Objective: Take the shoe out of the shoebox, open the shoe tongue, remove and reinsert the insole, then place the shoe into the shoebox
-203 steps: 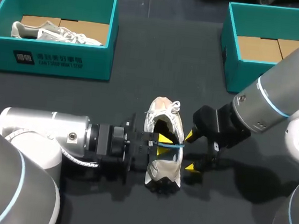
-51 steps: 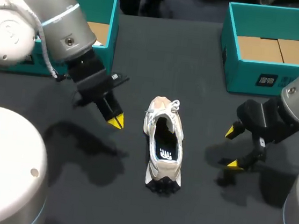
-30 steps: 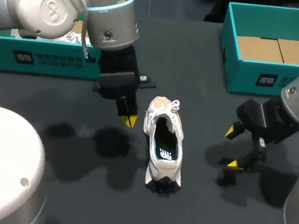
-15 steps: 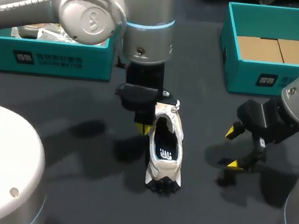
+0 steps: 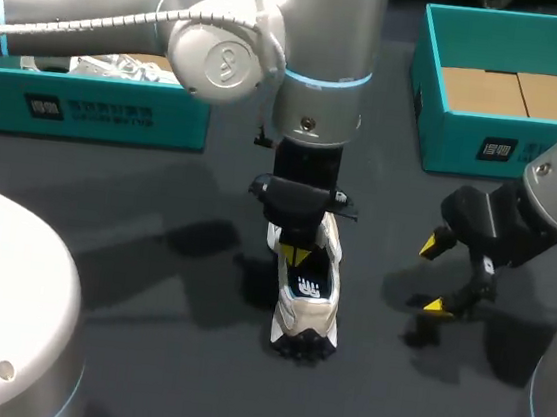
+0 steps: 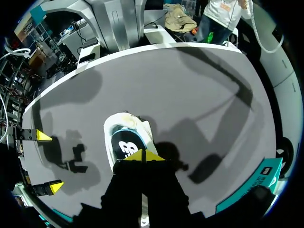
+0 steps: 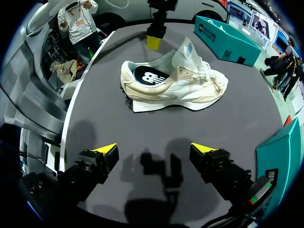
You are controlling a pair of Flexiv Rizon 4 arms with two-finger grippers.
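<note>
so the shoe [image 5: 306, 317] is sitting on the bench [image 5: 171, 357] lower middle of the frame, left tool [image 5: 298, 256] pinched narrow right over its opening, right tool [image 5: 435, 276] spread wide at middle right, left shoebox [image 5: 108, 114] and right shoebox [image 5: 487, 147] up in the top corners

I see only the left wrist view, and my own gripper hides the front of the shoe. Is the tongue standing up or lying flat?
Observer: The right wrist view shows the tongue standing upright on the shoe.
Operator: Does the left gripper touch the shoe?
Observer: No, it hangs above the opening, and a gap shows between them.
Operator: Is the right-hand shoebox empty?
Observer: The head view shows only its cardboard floor, no shoe.
</note>
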